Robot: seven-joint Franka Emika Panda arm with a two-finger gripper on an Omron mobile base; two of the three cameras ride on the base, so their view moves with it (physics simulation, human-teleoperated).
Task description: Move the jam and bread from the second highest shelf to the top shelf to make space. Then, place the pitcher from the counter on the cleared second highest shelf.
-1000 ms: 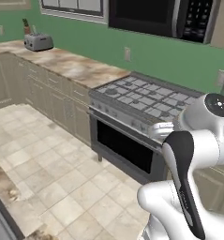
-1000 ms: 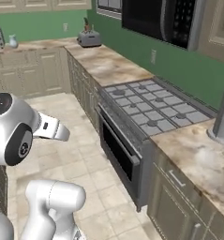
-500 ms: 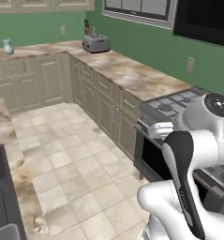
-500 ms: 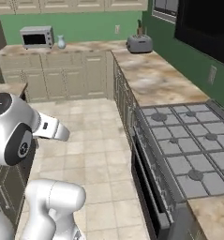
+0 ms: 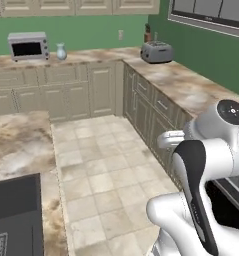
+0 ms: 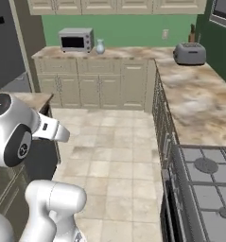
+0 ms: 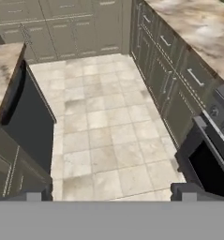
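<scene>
The pale blue pitcher (image 5: 61, 51) (image 6: 100, 46) stands upright on the far counter (image 5: 96, 56) (image 6: 133, 52), just right of the microwave. In the hand view my gripper (image 7: 111, 196) is open, its two dark fingertips (image 7: 34, 194) wide apart with nothing between them, and it looks down at the tiled floor. It is far from the pitcher. The jam, the bread, the top shelf and the second highest shelf are out of view.
A silver microwave (image 6: 75, 39) and a toaster (image 6: 189, 53) sit on the counters. The stove (image 6: 206, 189) lies at the right, and a marbled island (image 5: 16, 142) with a dark appliance at the left. A tall dark fridge body (image 6: 5, 52) stands far left. Tiled floor (image 7: 104, 122) runs between.
The whole picture has swung as the base turned: the stove slid off to the right, and the far counter with microwave and pitcher came into view. The gripper stays open.
</scene>
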